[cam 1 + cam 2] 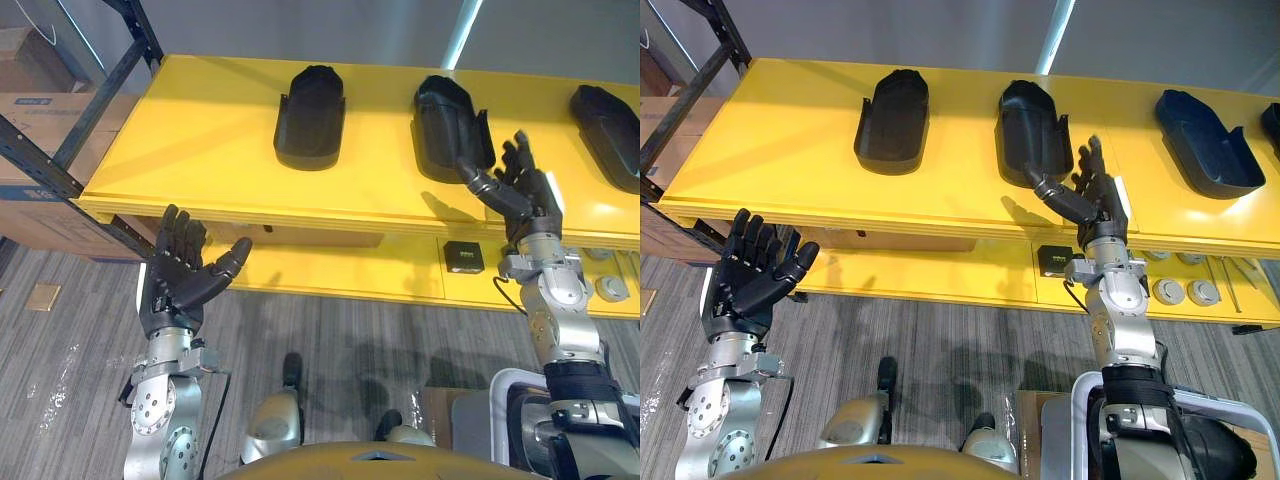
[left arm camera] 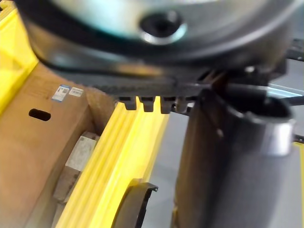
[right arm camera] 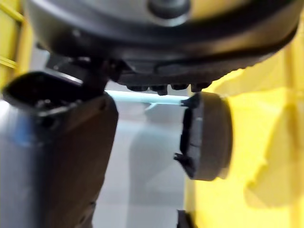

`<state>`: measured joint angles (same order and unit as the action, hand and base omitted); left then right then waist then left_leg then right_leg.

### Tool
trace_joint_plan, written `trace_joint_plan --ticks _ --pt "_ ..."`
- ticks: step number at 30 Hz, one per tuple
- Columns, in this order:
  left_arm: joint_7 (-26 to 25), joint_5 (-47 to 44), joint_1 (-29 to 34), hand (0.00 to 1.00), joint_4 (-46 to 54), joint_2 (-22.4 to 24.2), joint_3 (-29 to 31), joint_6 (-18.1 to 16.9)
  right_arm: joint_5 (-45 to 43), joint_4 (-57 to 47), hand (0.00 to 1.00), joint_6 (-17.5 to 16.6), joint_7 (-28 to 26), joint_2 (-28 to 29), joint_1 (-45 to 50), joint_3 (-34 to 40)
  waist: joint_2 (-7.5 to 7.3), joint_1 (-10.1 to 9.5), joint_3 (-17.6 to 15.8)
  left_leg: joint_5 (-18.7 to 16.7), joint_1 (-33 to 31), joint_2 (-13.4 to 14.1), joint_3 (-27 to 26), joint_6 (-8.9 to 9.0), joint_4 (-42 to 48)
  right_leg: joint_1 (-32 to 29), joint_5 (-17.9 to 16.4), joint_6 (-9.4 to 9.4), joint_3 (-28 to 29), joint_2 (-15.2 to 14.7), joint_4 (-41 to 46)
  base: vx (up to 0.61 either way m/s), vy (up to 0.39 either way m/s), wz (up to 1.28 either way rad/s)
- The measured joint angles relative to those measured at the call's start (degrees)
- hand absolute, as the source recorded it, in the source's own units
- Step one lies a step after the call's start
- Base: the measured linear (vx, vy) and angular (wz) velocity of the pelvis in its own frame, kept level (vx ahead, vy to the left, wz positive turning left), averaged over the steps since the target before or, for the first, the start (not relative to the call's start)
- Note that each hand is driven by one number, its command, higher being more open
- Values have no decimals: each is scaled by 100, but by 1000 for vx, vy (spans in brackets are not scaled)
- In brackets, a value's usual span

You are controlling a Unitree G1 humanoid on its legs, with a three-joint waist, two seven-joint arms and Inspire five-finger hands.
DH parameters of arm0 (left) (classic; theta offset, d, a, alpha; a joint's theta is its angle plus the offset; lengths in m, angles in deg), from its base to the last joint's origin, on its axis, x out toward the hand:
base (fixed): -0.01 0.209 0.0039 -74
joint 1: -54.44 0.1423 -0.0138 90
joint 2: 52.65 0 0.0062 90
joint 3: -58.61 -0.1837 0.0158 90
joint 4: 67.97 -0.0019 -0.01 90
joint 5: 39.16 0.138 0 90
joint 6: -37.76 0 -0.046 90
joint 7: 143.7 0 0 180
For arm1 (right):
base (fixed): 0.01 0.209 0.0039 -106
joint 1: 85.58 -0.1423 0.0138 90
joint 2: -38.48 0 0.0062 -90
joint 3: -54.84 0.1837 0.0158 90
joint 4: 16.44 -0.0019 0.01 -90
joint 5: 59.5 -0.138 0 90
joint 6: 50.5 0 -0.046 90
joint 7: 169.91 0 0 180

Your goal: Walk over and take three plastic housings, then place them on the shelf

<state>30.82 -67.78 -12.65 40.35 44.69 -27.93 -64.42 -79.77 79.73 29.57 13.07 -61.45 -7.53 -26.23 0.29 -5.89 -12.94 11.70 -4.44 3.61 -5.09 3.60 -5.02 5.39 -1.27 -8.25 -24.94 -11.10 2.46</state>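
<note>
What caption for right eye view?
Right hand open by a plastic housing on the yellow shelf; left hand open below its edge.

Four housings, one shelf

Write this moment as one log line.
left hand open, empty, in front of yellow shelf | right hand open, beside second housing from left | other housings on shelf
</note>
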Motion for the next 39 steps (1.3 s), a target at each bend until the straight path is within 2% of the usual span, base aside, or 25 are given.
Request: trace_joint_plan --ticks 4,6,10,17,22,27,34,39 --pt "-7 1 -5 100 0 122 1 -9 190 -604 100 -290 432 261 35 243 -6 50 193 -18 6 1 -35 -2 7 30 56 -2 13 15 -108 21 -17 -4" --pt "-7 1 6 100 0 142 7 -9 194 -870 100 -331 576 413 129 328 -14 88 240 -36 54 10 -61 -3 -5 87 70 4 18 29 -165 0 -25 -9" --pt "0 4 11 100 61 215 -5 -10 192 -1312 100 -332 706 840 683 335 -29 162 394 -144 109 36 -212 33 -8 76 62 41 138 33 -237 -11 -11 -17" --pt "44 44 -37 100 487 228 -31 -42 174 -1401 100 -319 781 1323 1356 271 -40 325 458 -209 198 74 -447 30 -8 51 110 48 360 44 -314 4 -4 -17" --pt "50 227 -58 100 487 269 -40 -41 -93 -1517 100 -286 509 1519 1650 191 -31 447 598 -203 215 110 -573 20 -6 40 207 30 473 91 -403 39 -18 -14" --pt "51 239 -142 100 487 317 -67 -17 -329 -1602 100 -241 -163 1517 1812 71 -13 476 638 -247 297 127 -655 64 -8 79 214 33 556 121 -444 4 -6 -9" --pt "53 251 -170 100 487 315 -69 75 -512 -1602 100 291 -967 1508 1925 -449 -45 461 750 -248 273 112 -592 65 -9 95 203 46 491 116 -447 -5 -1 3" --pt "59 264 -164 100 486 313 -67 125 -514 -1595 100 593 -1243 1505 2037 -922 -51 455 752 -255 202 106 -509 77 -10 86 180 78 399 117 -451 -19 -2 10"
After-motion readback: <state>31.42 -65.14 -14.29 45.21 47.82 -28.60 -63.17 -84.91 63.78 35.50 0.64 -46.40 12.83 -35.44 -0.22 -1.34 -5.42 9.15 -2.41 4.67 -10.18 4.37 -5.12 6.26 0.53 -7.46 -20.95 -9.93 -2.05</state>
